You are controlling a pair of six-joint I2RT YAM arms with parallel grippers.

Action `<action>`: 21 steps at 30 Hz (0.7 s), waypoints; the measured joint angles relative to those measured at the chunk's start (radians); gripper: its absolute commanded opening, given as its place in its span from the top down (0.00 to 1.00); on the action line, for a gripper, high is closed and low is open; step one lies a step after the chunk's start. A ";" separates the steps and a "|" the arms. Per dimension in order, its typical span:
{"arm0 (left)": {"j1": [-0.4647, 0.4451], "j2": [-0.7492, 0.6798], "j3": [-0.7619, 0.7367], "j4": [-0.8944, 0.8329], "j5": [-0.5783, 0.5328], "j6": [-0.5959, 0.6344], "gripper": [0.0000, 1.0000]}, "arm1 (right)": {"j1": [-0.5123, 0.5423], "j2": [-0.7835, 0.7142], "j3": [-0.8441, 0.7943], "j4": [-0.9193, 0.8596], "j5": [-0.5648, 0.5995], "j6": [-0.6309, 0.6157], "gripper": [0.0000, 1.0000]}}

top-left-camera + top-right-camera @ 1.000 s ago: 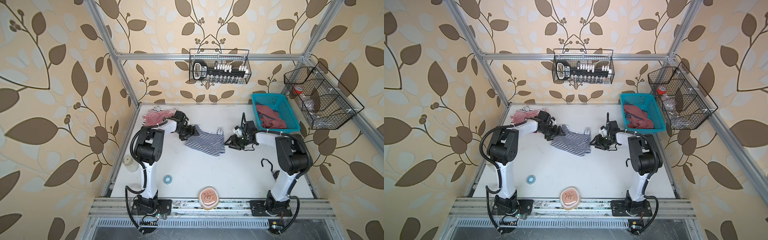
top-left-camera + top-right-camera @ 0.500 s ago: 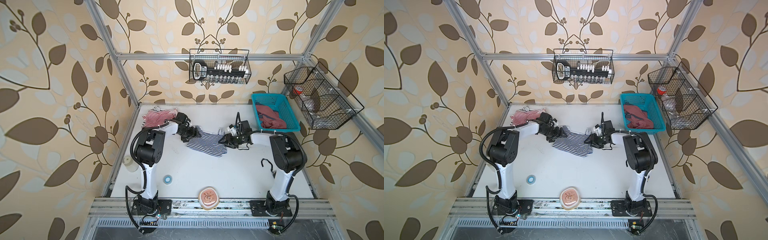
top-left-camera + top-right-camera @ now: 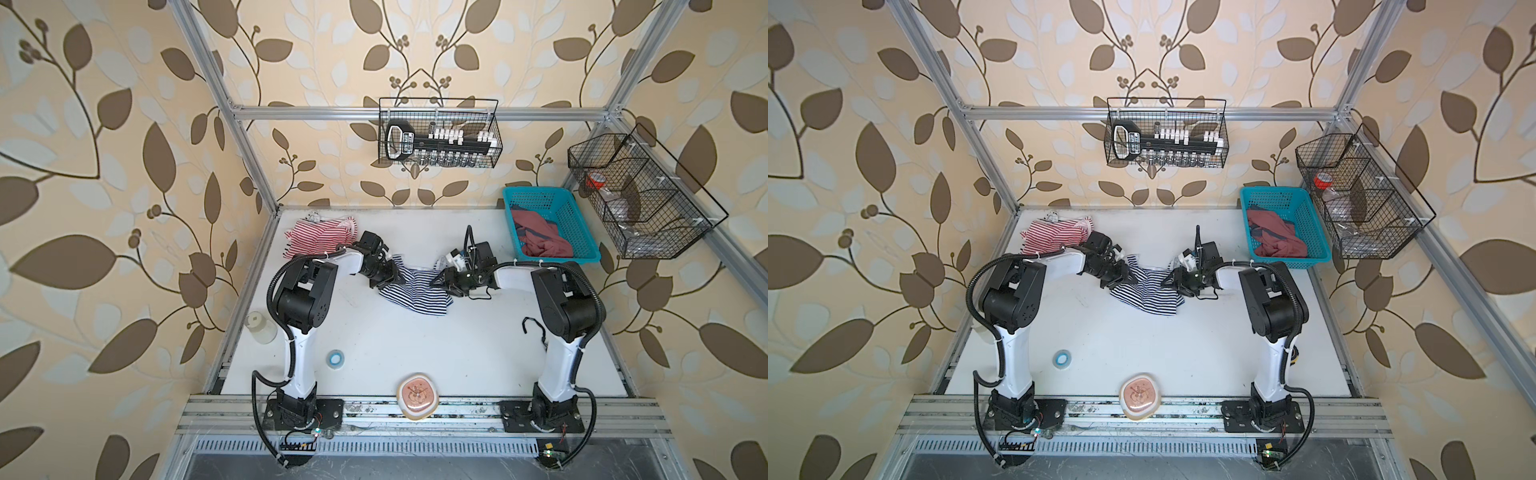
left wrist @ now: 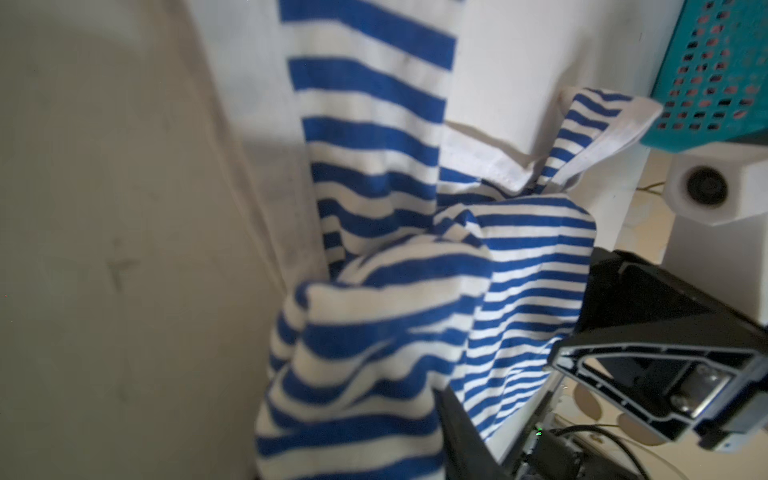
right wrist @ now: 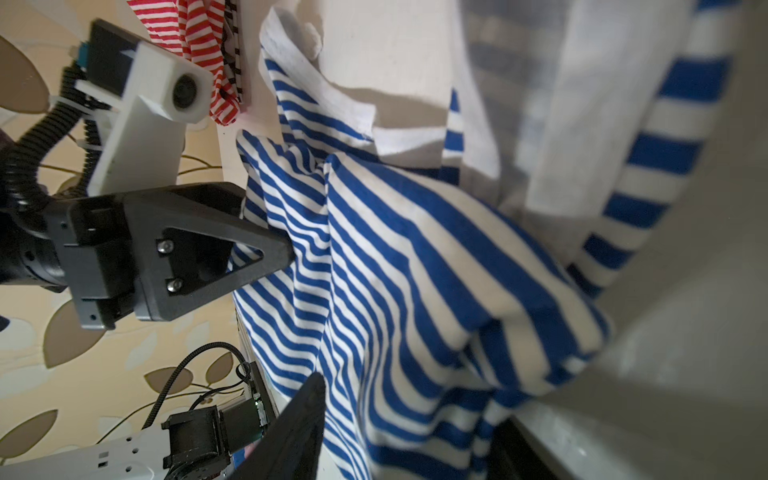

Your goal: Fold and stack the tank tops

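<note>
Navy tank top (image 3: 415,294), left claw (image 3: 390,279) clenched on it; right claw (image 3: 439,282) parted around its edge

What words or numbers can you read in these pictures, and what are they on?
No text here can be read clearly.
Label on the black tool handle in the wire basket: there is lettering, but it is too small to read.
The round pink dish: a dark squiggle, no readable letters.
The navy-and-white tank top and the red-and-white tank top: only stripes, no words.
</note>
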 measured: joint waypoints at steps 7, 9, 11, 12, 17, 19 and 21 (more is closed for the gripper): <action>-0.006 -0.009 0.003 -0.030 -0.043 -0.010 1.00 | -0.006 -0.009 -0.011 0.016 -0.003 0.012 0.43; -0.007 -0.019 0.021 -0.076 -0.099 -0.009 1.00 | -0.013 -0.031 -0.034 0.022 0.006 0.018 0.40; -0.013 -0.021 0.056 -0.136 -0.159 -0.004 1.00 | -0.026 -0.064 -0.063 0.018 0.021 0.023 0.36; -0.013 -0.021 0.082 -0.171 -0.189 0.000 1.00 | -0.035 -0.084 -0.079 0.013 0.028 0.023 0.34; -0.003 -0.011 0.263 -0.315 -0.303 0.032 1.00 | -0.078 -0.204 -0.142 0.003 0.047 0.031 0.35; 0.002 0.005 0.358 -0.354 -0.336 0.052 1.00 | -0.091 -0.256 -0.156 -0.001 0.051 0.032 0.36; 0.011 0.024 0.438 -0.391 -0.362 0.072 1.00 | -0.098 -0.298 -0.168 -0.005 0.055 0.031 0.36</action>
